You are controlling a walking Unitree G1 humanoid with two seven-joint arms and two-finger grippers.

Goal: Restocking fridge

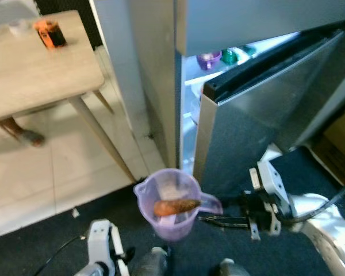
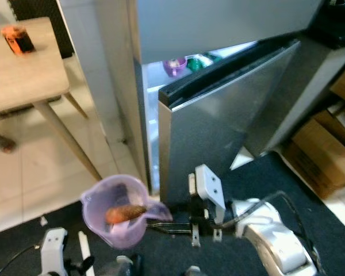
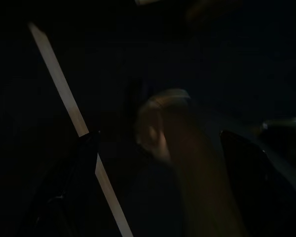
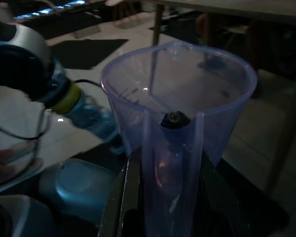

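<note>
Right gripper (image 1: pixel 211 219) jaws clamped on purple pitcher (image 1: pixel 171 208) handle, just beside half-open fridge door (image 1: pixel 264 109) edge

My left wrist view is nearly black, so I cannot tell my left gripper's (image 3: pixel 158 187) finger state. The fridge door (image 1: pixel 264 109) hides most shelves. In my purple jug (image 1: pixel 171 204), the orange item (image 1: pixel 175 206) is too blurred to identify.
</note>
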